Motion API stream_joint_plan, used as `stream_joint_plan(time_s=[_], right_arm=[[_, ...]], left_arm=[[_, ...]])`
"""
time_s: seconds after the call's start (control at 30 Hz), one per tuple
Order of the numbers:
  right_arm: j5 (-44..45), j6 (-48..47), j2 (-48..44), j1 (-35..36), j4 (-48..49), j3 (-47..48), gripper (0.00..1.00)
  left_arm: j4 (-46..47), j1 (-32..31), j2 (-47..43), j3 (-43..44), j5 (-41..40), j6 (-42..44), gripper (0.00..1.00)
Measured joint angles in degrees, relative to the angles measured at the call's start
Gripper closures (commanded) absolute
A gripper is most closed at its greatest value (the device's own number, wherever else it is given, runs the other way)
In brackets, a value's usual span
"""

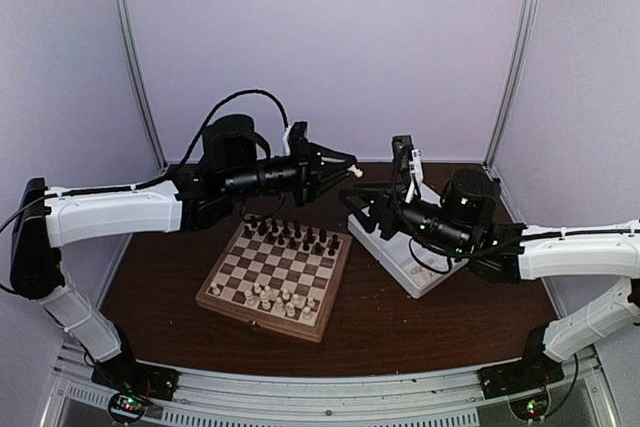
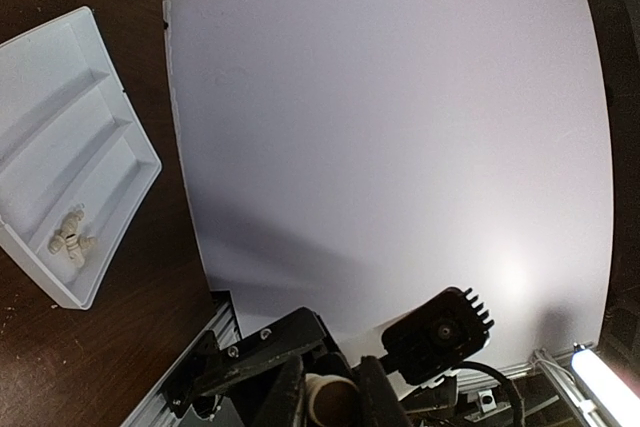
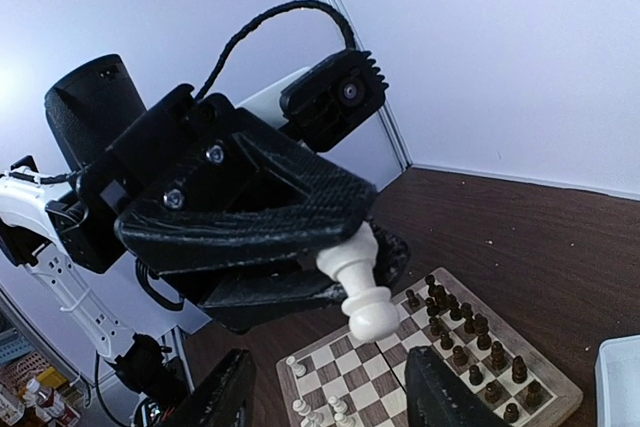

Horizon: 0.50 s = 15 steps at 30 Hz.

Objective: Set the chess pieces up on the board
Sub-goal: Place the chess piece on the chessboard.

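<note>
My left gripper [image 1: 340, 169]: closed narrow on one cream chess piece [image 3: 358, 287]. I hold it in the air above the board's 1 o'clock corner, fingers pointing toward 3 o'clock.
Held piece: pinched at its base end, with the collar and round head sticking out past my fingertips. My left wrist view shows only a pale stub of it between the fingers.
My right gripper [image 1: 360, 205]: jaws standing apart with nothing in them. It faces my left gripper from 4 o'clock. In my right wrist view one finger [image 3: 225, 397] rises on each side, just below the piece's head and not touching it.
Board [image 1: 260, 322]: flat on the dark table [image 1: 150, 287], at 7 o'clock from both grippers.
Cream pieces on the board [image 1: 275, 299]: a ragged cluster in the rows toward 6 o'clock.
Dark pieces [image 1: 295, 235]: two rows along the board's 12 o'clock edge.
White tray [image 1: 400, 262]: just beside the board at 3 o'clock, under my right gripper.
Loose cream pieces [image 2: 72, 237]: a small heap in one outer compartment of the tray.
</note>
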Motion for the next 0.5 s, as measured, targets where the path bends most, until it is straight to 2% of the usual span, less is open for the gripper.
stream_joint_plan(time_s=[0.2,0.5], right_arm=[[3.02,-0.59,-2.38,0.02,1.46,-1.01,0.43],[6.03,-2.03,-5.55,-0.2,1.49,-1.03,0.55]], left_arm=[[0.68,-0.26,0.02,0.02,-0.02,-0.68,0.97],[1.27,-0.63,0.02,0.02,-0.02,-1.25,0.97]])
